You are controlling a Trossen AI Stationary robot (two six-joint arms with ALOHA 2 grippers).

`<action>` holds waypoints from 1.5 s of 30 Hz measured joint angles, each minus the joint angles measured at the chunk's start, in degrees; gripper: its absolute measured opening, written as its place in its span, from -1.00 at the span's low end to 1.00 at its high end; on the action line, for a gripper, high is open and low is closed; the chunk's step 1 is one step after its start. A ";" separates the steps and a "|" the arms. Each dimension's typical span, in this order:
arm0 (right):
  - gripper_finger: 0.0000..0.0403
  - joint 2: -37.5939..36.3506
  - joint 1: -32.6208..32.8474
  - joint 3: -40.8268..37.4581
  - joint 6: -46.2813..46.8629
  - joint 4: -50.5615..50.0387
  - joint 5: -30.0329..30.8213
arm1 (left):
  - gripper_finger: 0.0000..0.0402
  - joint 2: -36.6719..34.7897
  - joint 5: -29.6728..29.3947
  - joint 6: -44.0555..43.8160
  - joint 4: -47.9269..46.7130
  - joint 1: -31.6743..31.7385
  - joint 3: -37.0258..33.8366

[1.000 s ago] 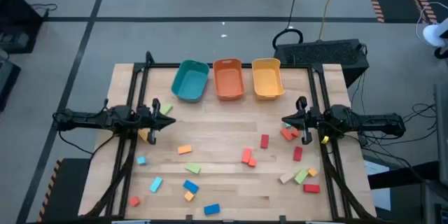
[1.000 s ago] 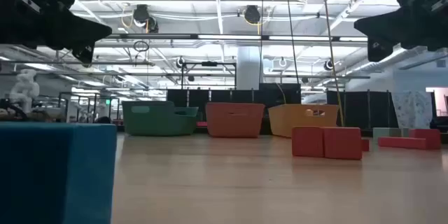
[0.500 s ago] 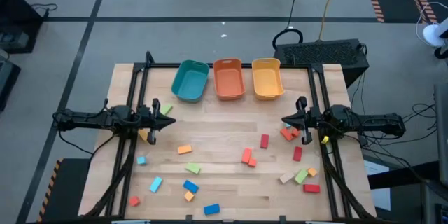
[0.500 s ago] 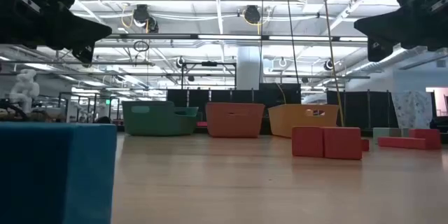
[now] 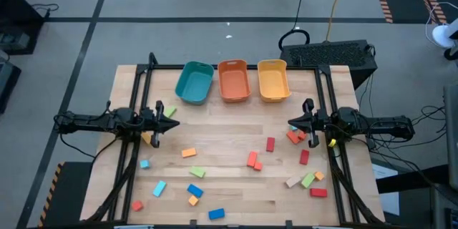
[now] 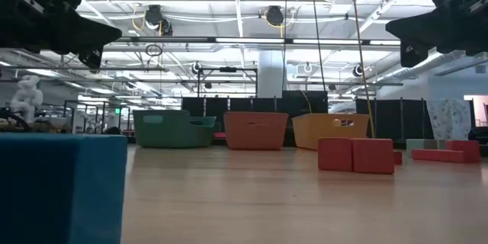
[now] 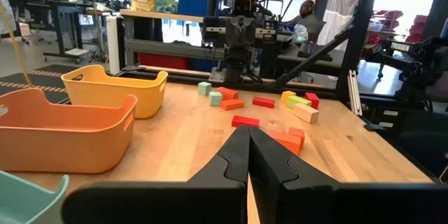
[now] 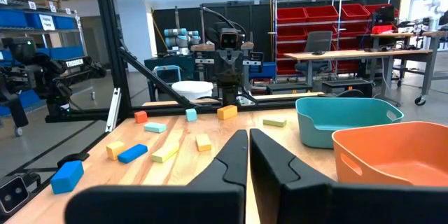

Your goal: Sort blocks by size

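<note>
arms: two, dark, slim, jointed
left gripper (image 7: 248, 155): black, tapered fingers
right gripper (image 8: 248, 155): black, same shape
cables: black

Teal block (image 6: 61, 187) cut off at frame edge

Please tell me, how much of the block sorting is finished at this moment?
Done: nothing that shows. The teal bin, orange bin and yellow bin look empty from above.
In hand: nothing. The left gripper and right gripper hover shut and hold no block.
Left: all the blocks lie scattered on the table, so the whole sort remains.
</note>
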 joint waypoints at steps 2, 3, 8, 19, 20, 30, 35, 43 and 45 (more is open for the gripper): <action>-1.00 0.00 0.01 -0.02 -0.01 0.00 0.00 | -0.96 0.00 0.00 -0.01 0.00 0.02 0.00; -1.00 0.00 0.00 -0.02 0.00 0.00 0.01 | -0.96 0.00 0.00 -0.01 0.00 0.02 0.00; -1.00 0.00 0.00 0.00 -0.01 0.00 0.00 | -0.96 0.00 0.00 -0.01 0.00 0.02 0.00; -1.00 -0.01 0.00 0.00 -0.01 0.00 -0.01 | -0.96 -0.01 -0.01 -0.01 0.00 0.01 0.00; -1.00 -0.01 0.00 -0.01 -0.01 0.00 0.01 | -0.96 -0.01 0.00 0.05 0.00 0.01 0.00; -1.00 0.00 0.00 0.00 0.20 0.00 -0.01 | -0.96 0.00 -0.26 1.54 0.82 0.01 0.00; -1.00 -0.02 0.00 0.00 -1.19 1.02 0.17 | -0.96 0.00 -0.69 1.71 1.11 0.00 0.00; -1.00 0.00 0.00 0.00 5.00 2.10 1.11 | -0.96 0.00 -2.51 2.03 1.91 0.02 0.00; -0.99 0.00 0.00 0.00 5.87 2.04 3.30 | -0.96 -0.02 -4.87 3.37 2.25 0.02 0.00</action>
